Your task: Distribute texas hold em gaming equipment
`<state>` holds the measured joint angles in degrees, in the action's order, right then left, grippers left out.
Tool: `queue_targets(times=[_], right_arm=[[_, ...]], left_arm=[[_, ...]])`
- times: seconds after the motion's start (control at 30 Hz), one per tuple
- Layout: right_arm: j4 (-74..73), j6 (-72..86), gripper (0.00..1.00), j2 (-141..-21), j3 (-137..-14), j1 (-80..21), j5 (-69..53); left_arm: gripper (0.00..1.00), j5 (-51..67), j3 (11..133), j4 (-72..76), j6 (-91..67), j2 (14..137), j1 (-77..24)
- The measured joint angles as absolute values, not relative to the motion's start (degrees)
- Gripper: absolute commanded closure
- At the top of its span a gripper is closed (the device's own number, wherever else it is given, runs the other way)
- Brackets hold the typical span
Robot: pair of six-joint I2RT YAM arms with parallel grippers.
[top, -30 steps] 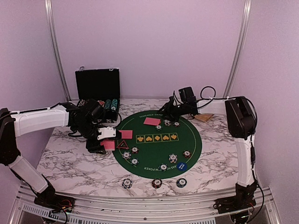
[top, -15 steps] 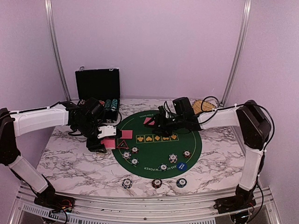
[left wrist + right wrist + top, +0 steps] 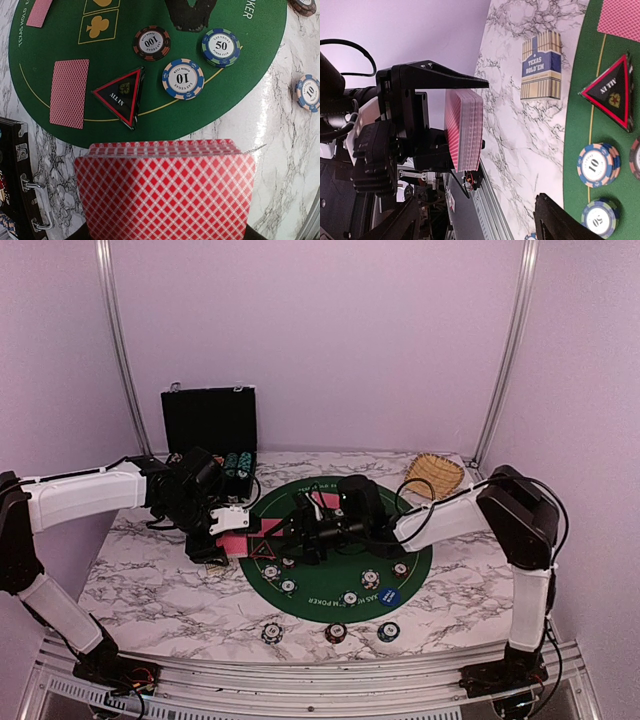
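Note:
My left gripper [image 3: 224,537] is shut on a deck of red-backed playing cards [image 3: 165,192], held on edge over the marble just off the left rim of the green mat [image 3: 405,562]. The right gripper [image 3: 287,538] is open, facing the deck [image 3: 465,131] from the mat side with nothing between its fingers [image 3: 555,220]. A red-black triangle marker [image 3: 122,95] and a single card [image 3: 69,93] lie on the mat beside the deck. Striped chips marked 100 [image 3: 151,42], 10 [image 3: 183,78] and 50 [image 3: 220,47] sit close by. A blue button [image 3: 388,595] lies near the mat's front.
The black chip case [image 3: 210,430] stands open at the back left, the wicker basket [image 3: 435,475] at the back right. A striped card box [image 3: 541,65] lies on the marble. Three chips [image 3: 336,632] sit in a row near the table's front edge.
The right arm has swung from the back right of the mat leftward across it to the deck, its jaws opening wider. The left gripper and deck have stayed where they were.

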<state>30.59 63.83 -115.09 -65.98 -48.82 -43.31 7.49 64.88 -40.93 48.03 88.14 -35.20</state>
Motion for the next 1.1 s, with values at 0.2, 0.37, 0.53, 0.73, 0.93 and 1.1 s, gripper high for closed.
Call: queue_targets(times=[0.2, 0.37, 0.53, 0.73, 0.93, 1.1], right_arm=[[34.7, 67.3, 0.24, -120.1, -69.1, -50.4, -44.0], [36.1, 68.9, 0.24, -122.1, -70.8, -51.5, -44.6], [36.9, 69.9, 0.24, -123.1, -72.6, -51.8, -44.9], [37.8, 71.3, 0.24, -125.3, -75.9, -51.9, -45.2], [38.4, 72.8, 0.25, -128.4, -79.0, -52.5, -46.0], [38.8, 74.0, 0.25, -130.2, -81.9, -52.9, -46.2]], left_arm=[[0.56, 7.9, 64.9, -41.0, 47.5, 88.1, -35.2], [0.56, 8.5, 65.5, -41.1, 47.2, 88.1, -35.2], [0.56, 8.9, 65.6, -41.1, 46.9, 88.1, -35.2], [0.56, 9.7, 66.0, -41.2, 46.4, 88.1, -35.2], [0.57, 10.5, 66.5, -41.4, 46.0, 88.1, -35.2], [0.57, 10.9, 66.7, -41.4, 45.8, 88.0, -35.2]])
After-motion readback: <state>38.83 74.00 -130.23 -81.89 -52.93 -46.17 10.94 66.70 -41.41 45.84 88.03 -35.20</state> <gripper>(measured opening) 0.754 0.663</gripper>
